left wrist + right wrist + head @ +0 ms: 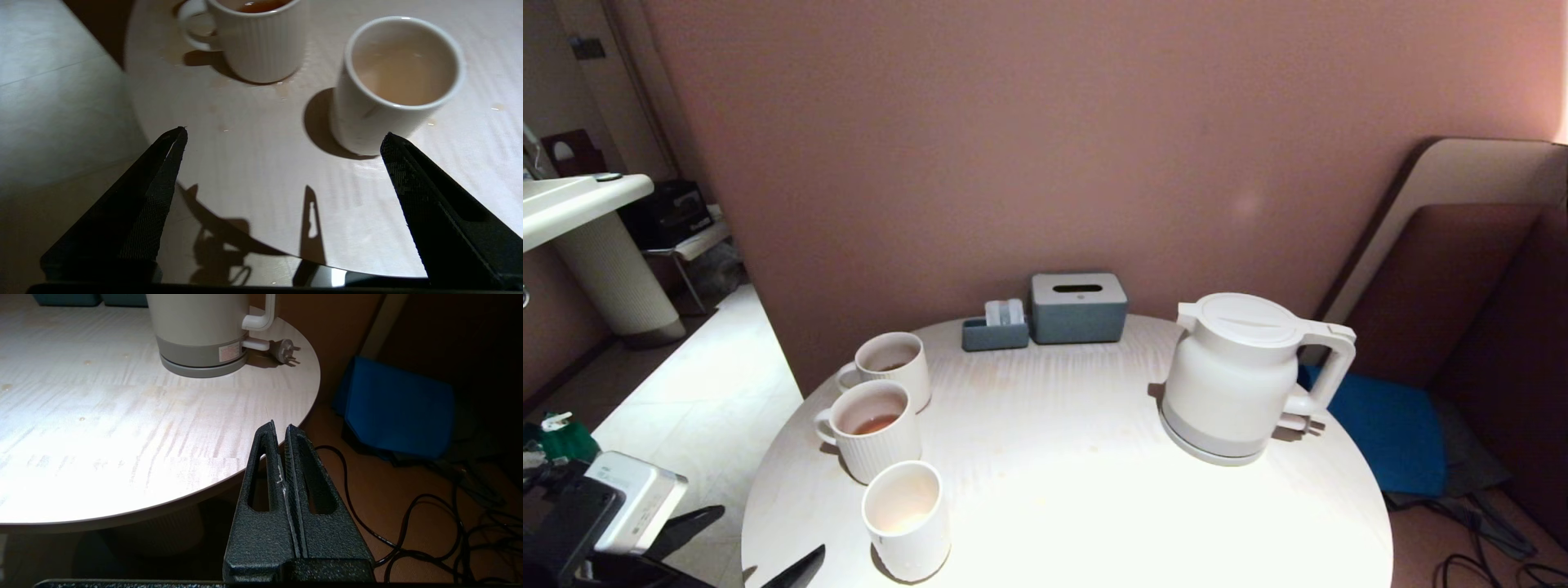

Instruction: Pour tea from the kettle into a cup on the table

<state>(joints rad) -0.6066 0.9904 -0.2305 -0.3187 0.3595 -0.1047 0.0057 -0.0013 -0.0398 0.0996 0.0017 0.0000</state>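
One kettle point(1232, 377), one cup point(907, 519), two mugs point(872, 429)

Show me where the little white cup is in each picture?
Head view: the cup stands near the table's front left edge, closest to the robot.
Left wrist view: the cup sits beyond the open left claw.
Right wrist view: not in it.
Shared landmark: the ribbed mug beside it.
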